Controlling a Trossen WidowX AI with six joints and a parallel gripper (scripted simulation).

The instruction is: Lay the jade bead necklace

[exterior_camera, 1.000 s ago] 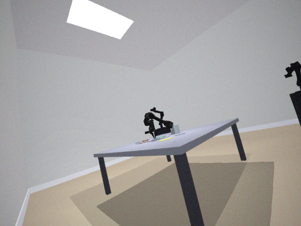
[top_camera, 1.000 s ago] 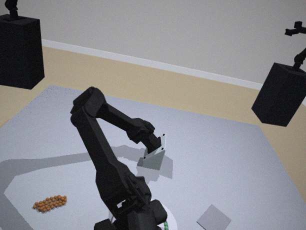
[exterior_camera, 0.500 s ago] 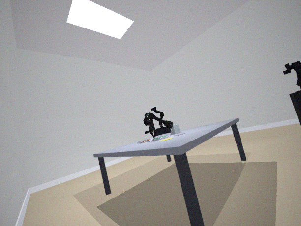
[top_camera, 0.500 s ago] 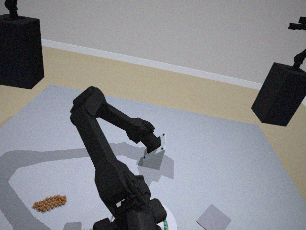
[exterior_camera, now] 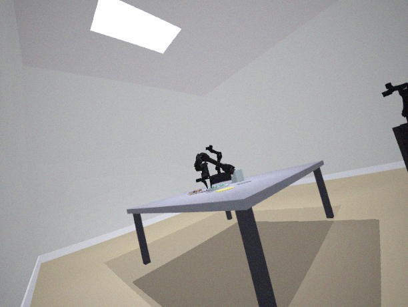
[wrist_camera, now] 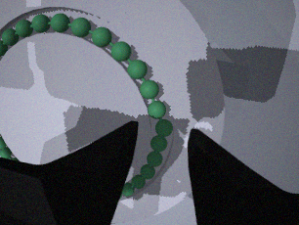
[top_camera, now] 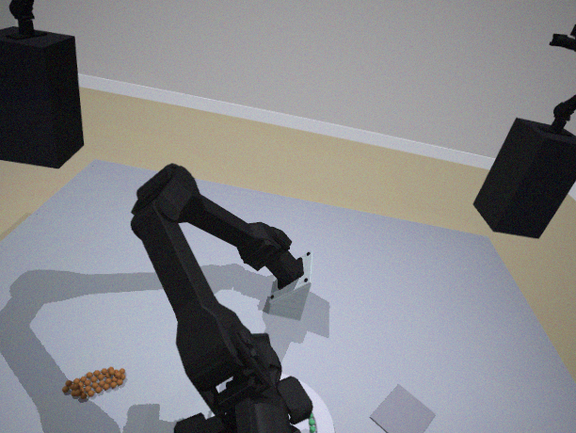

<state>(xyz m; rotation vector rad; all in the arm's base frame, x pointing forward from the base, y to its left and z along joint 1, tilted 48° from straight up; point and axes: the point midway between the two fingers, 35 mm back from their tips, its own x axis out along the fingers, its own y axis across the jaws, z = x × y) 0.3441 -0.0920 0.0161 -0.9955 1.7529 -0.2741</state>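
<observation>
The jade bead necklace [wrist_camera: 120, 51] [top_camera: 312, 423] lies in a curve on the round bead board [wrist_camera: 171, 54] [top_camera: 324, 414]. In the wrist view the beads along the top and upper right follow the groove, whose thin dark edge shows beside them. The lower right beads curve down behind the left finger, with a groove line just outside them. My gripper [wrist_camera: 162, 132] [exterior_camera: 209, 188] is partly open, its fingertips on either side of the necklace's right part, and holds nothing. The left part of the necklace is cut off by the wrist frame, and my arm hides most of the board in the top view.
A bundle of orange beads [top_camera: 96, 382] [exterior_camera: 195, 192] lies on the table to one side. A flat grey square [top_camera: 402, 410] and a flat yellow piece [exterior_camera: 225, 189] lie near the board. A pale translucent block [top_camera: 289, 303] [exterior_camera: 238, 175] stands by the arm. Other arms stand on black pedestals beyond.
</observation>
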